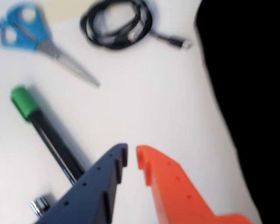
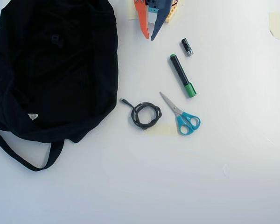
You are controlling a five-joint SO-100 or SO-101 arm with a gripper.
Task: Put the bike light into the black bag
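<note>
The black bag [image 2: 51,84] lies at the left of the overhead view, with a white label [image 2: 32,116] and a long strap [image 2: 18,156]. It fills the right edge of the wrist view [image 1: 256,93]. A small dark lump [image 2: 56,40] shows faintly on the bag's top; it is too dark to tell whether it is the bike light. No bike light shows on the table. My gripper [image 2: 150,36] is at the top centre, right of the bag. In the wrist view the gripper [image 1: 131,151] has its blue and orange jaws almost together, with nothing between them.
Blue-handled scissors [image 2: 182,116], a coiled black cable [image 2: 146,115], a green-capped marker [image 2: 182,76] and a small black-and-silver cylinder [image 2: 186,47] lie right of the bag. The wrist view shows the scissors [image 1: 32,37], cable [image 1: 116,23] and marker [image 1: 42,126].
</note>
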